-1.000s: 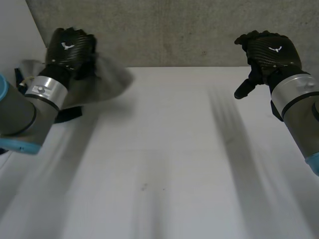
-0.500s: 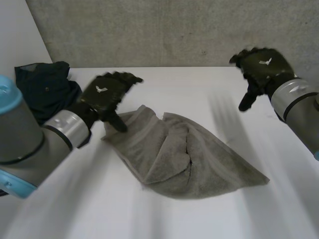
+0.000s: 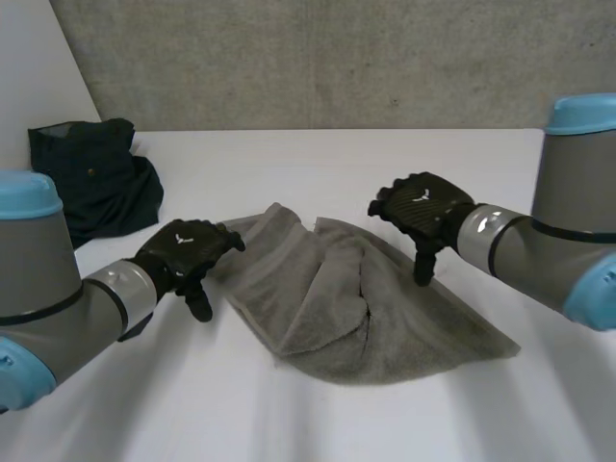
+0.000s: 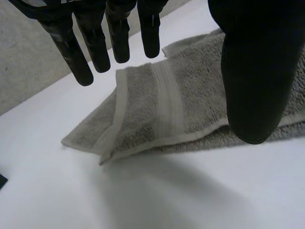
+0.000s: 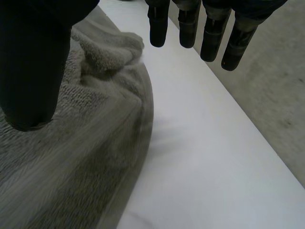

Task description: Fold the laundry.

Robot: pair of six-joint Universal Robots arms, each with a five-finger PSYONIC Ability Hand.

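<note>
towel (image 3: 346, 308): grey, crumpled on surface (image 3: 289, 164)
left hand (image 3: 183, 252): open, towel's 9 o'clock edge
right hand (image 3: 419, 212): open, towel's 1 o'clock edge
dark garment (image 3: 91, 178): heaped, 10 o'clock

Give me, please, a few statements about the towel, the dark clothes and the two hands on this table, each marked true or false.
1. The grey towel lies flat and neatly folded. False: it lies crumpled on the white table, with an edge turned over.
2. The left hand has straight fingers and holds nothing. True.
3. The dark garment sits in a heap at the far left of the table, apart from the towel. True.
4. The right hand clutches a corner of the towel. False: its fingers are straight, over the towel's far edge, gripping nothing.
</note>
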